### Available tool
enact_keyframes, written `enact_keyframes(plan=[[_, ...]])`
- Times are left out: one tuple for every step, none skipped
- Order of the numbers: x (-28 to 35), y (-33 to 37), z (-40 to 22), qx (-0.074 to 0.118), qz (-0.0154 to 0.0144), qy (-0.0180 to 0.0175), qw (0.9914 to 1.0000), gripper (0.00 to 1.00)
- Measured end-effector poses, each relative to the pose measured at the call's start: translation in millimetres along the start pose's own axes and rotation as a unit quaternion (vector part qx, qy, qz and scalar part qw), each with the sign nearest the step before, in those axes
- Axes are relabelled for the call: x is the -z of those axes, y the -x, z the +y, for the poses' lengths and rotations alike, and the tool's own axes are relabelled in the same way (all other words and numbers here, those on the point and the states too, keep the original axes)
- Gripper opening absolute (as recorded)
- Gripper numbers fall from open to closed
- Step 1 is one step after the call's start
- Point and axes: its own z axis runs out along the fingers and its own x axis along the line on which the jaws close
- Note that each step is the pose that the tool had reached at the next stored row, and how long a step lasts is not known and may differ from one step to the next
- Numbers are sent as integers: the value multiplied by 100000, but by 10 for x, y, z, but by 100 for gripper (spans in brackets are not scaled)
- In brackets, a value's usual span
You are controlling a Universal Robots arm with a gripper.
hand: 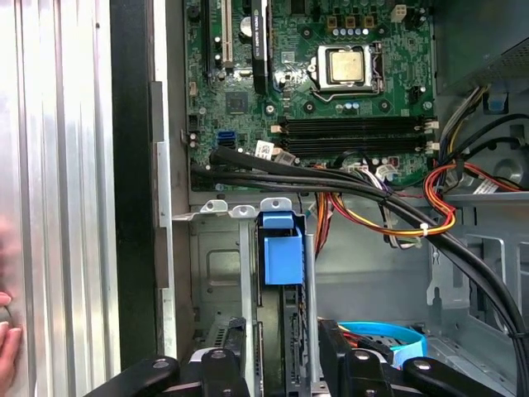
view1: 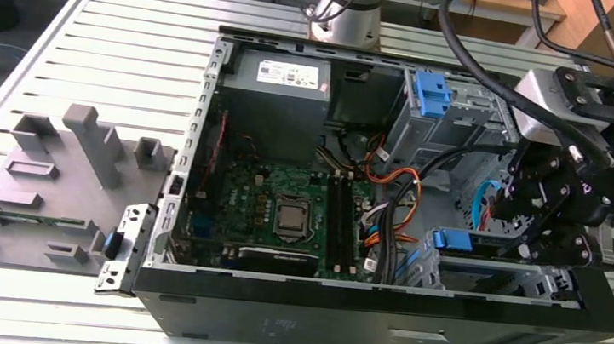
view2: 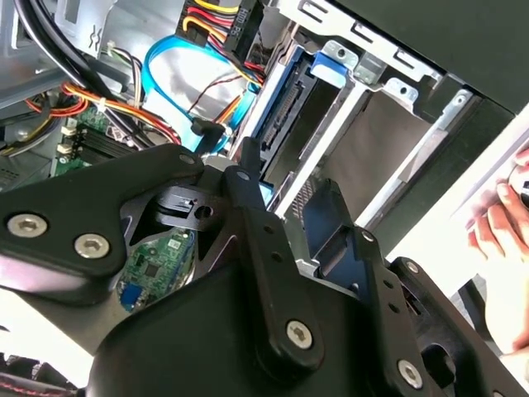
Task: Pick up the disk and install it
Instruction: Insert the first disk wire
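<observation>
The disk (hand: 281, 256) is seen standing on edge in a slot of the drive cage (hand: 215, 265), at the corner of the open case (view1: 383, 317) on the exterior view's right, its blue bracket end turned toward the motherboard (hand: 331, 74). The gripper (hand: 283, 364) is held low over the cage, with its jaws part open and one finger on either side of the disk; contact with the disk cannot be made out. Bundled cables (hand: 347, 186) are laid just beside the cage.
</observation>
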Motion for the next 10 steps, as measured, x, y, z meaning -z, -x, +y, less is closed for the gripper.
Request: enact_keyframes(plan=[[19, 0, 1, 0, 4, -1, 100000, 48], [39, 0, 1, 2, 7, 0, 100000, 48], [59, 1, 1, 1, 3, -1, 100000, 48], [82, 1, 2, 0, 2, -1, 100000, 48], [103, 1, 2, -1, 3, -1, 100000, 48], [125, 2, 3, 0, 4, -1, 100000, 48], [146, 2, 3, -1, -4, 0, 100000, 48], [168, 2, 3, 0, 1, 0, 100000, 48], [187, 2, 4, 0, 5, -2, 100000, 48], [202, 2, 4, 0, 3, 0, 100000, 48]])
